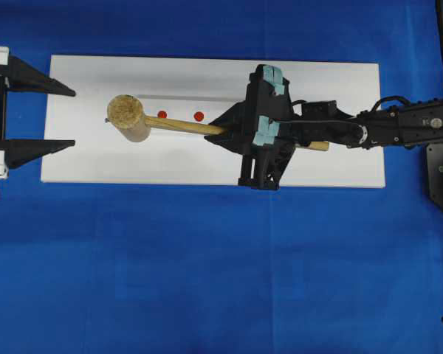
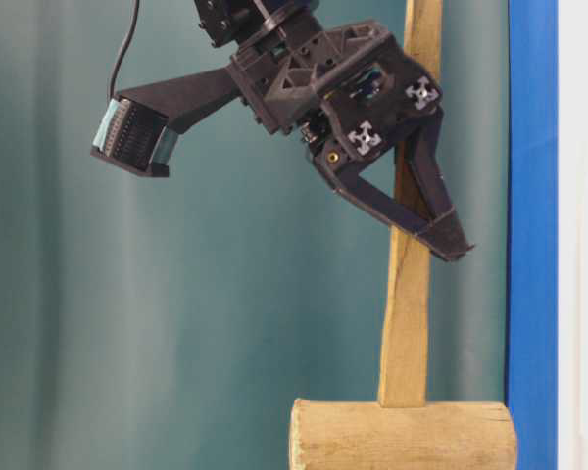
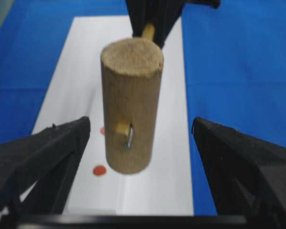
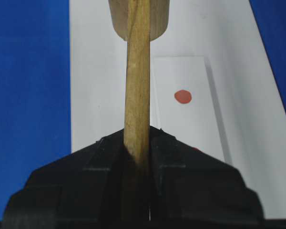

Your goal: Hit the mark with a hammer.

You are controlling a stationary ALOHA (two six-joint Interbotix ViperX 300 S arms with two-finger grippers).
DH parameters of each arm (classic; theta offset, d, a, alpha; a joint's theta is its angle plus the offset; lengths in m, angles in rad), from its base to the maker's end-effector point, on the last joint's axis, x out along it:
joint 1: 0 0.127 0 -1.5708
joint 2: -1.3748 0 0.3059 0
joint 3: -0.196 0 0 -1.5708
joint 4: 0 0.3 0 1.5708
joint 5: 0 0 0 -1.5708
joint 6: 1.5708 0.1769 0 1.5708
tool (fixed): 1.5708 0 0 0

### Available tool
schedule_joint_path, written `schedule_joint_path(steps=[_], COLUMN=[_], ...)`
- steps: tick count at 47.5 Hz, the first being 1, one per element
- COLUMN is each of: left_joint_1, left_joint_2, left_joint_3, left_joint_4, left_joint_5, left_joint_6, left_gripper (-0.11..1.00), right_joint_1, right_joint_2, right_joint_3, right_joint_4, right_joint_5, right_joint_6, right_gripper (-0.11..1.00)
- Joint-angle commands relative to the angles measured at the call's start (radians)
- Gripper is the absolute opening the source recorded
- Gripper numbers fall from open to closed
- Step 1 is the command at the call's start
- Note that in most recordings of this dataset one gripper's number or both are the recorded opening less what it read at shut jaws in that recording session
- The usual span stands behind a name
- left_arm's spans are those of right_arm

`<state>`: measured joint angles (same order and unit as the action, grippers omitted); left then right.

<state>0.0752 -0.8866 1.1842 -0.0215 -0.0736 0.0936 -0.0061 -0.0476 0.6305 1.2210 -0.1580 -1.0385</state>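
Gripping the hammer (image 4: 137,90) hard, the right gripper (image 4: 136,143) has its black jaws clamped flat against the long, straight handle, and from the right wrist view that pale wooden shaft runs straight up out of the jaws to the thick round head at the top of the picture. Look at the grain on it: light, unpainted wood, the handle flat-sided and a touch darker than the head. Beyond the jaws a red mark (image 4: 183,96) sits on a white panel, just to the right of the handle. From overhead, the hammer lies across the white board (image 1: 340,166), handle end poking out past the gripper on the right, head out to the left, with two red marks just beside the handle between head and gripper. That head is a stubby cylinder with a rough, fibrous end face, and the left wrist view shows the handle's tip coming through its side with a small metal pin beside it; a red dot shows low on the board to its left. Farther out, at the board's left end, the left gripper (image 1: 68,118) has its fingers spread wide, holding nothing, well apart from the head. Blue cloth (image 1: 207,280) covers the table all around.
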Motion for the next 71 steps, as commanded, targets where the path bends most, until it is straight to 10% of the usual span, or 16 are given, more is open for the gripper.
schedule_joint_path(steps=[1, 51, 63, 71], left_joint_1=[0.008, 0.012, 0.014, 0.014], left_joint_2=[0.038, 0.479, 0.48, 0.482], left_joint_3=[-0.011, -0.196, -0.192, -0.19], left_joint_4=[0.0, -0.005, -0.005, -0.005], left_joint_5=[-0.057, -0.287, -0.275, -0.268], left_joint_6=[-0.002, -0.003, -0.029, -0.034], left_gripper=[0.86, 0.92, 0.45, 0.45], right_joint_1=[0.003, 0.003, 0.003, 0.003], right_joint_2=[-0.015, -0.017, -0.017, -0.017], right_joint_3=[-0.029, -0.026, -0.028, -0.029], right_joint_4=[-0.008, -0.011, -0.014, -0.018], right_joint_5=[-0.005, -0.003, 0.018, 0.035], right_joint_6=[-0.002, -0.003, -0.009, -0.009], right_gripper=[0.02, 0.02, 0.02, 0.02])
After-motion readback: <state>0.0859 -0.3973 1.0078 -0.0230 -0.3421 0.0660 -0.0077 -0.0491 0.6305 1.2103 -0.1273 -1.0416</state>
